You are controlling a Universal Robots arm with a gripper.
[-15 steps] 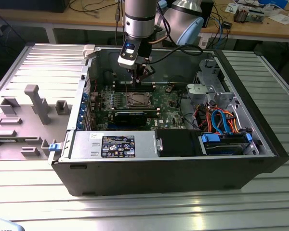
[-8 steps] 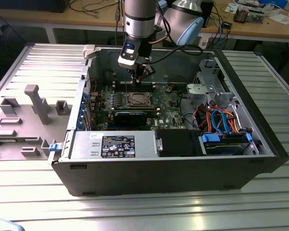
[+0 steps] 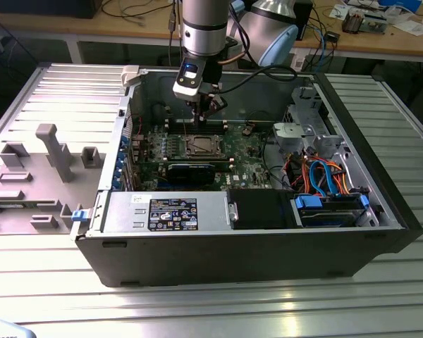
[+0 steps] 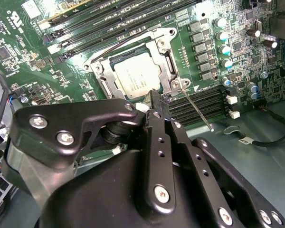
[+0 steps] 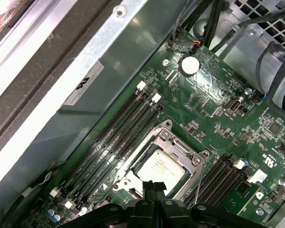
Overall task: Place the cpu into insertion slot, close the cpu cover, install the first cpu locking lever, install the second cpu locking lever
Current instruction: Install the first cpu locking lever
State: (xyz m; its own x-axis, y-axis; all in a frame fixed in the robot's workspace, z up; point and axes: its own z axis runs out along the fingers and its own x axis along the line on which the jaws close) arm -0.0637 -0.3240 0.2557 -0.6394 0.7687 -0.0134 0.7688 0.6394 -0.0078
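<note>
The cpu [image 4: 135, 78] lies flat in the insertion slot [image 3: 201, 146] on the green board, its silver-grey top showing. The cpu cover [image 4: 165, 50] lies down over it, framing the chip [image 5: 162, 166] through its square window. A thin metal locking lever [image 4: 197, 108] sticks out slantwise from one corner of the socket, free of its catch; its rod [image 5: 200, 183] also shows in the first wrist view. My gripper [image 4: 156, 100] is shut with nothing between its fingers, its tip just above the socket's edge beside that lever. In the exterior view my gripper [image 3: 201, 113] hangs over the socket's far side.
Rows of long black memory slots [image 5: 118, 133] flank the socket on both sides. The open computer case [image 3: 127, 105] walls in the board; a black card [image 3: 192, 171], the power supply [image 3: 173, 211] and blue and orange cables [image 3: 324, 179] sit around it. A grey fixture [image 3: 53, 151] stands outside.
</note>
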